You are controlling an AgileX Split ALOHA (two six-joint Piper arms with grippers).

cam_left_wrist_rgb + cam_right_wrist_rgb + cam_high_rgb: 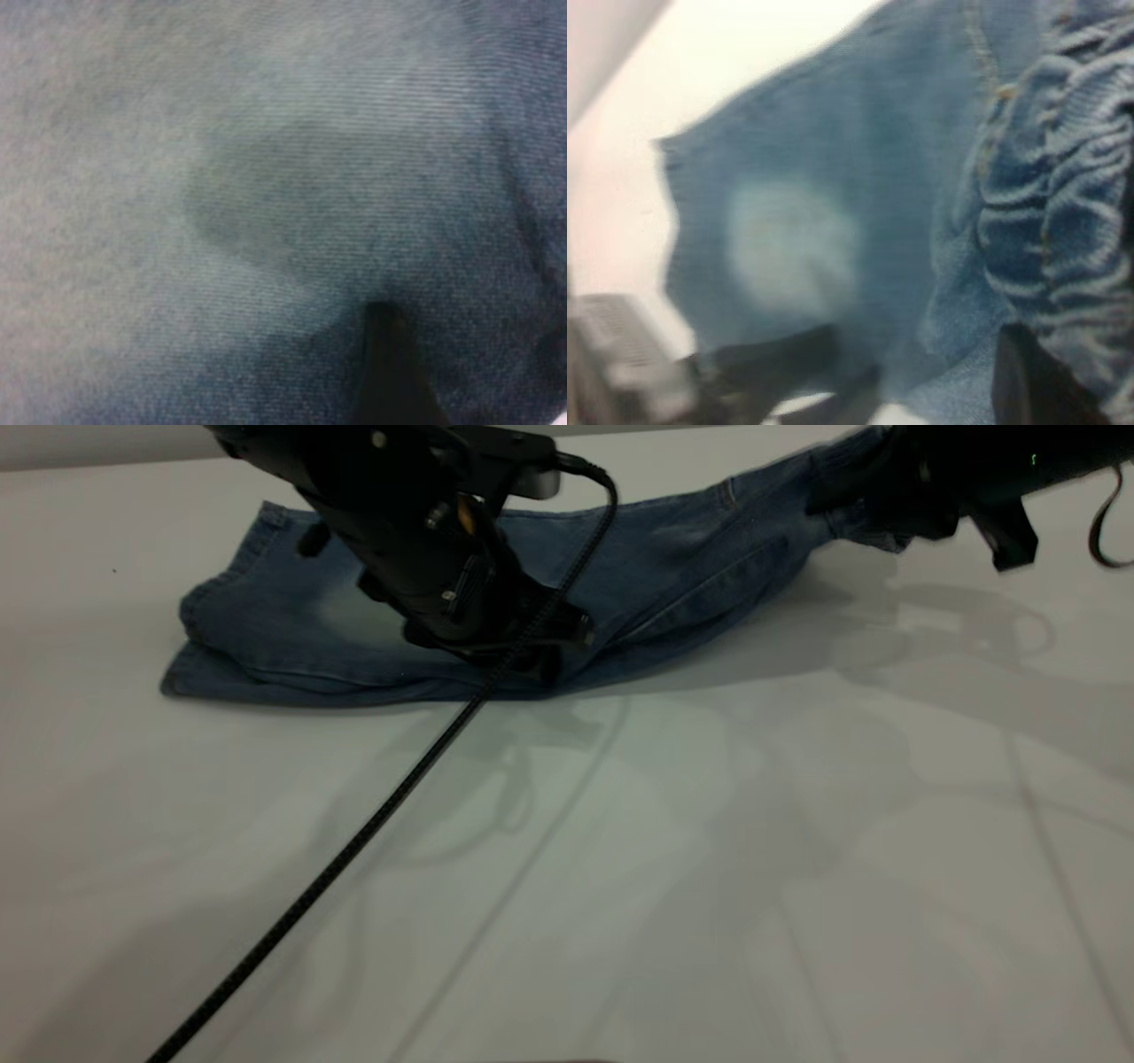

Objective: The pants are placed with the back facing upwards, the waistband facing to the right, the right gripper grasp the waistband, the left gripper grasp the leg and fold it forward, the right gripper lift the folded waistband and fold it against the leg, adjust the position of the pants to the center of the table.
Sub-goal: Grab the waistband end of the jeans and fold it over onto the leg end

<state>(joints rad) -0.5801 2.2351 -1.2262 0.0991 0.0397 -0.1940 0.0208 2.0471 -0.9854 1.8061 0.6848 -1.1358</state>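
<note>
The blue denim pants [673, 576] lie across the far part of the white table [709, 868], doubled lengthwise, with a pale faded patch [793, 248] on top. My left gripper [532, 660] is pressed low on the front edge of the leg [292, 646]. Denim [266, 204] fills its wrist view around one dark finger [385, 372], and cloth hides the other finger. My right gripper [855, 505] is shut on the ruched waistband [1063, 177] at the far right. It holds that end lifted off the table, beside its dark finger [1032, 381].
The left arm's black cable [354, 841] runs diagonally from the arm across the table to the near left edge. The wide white tabletop stretches in front of the pants. The left arm's dark body [771, 372] shows over the pants in the right wrist view.
</note>
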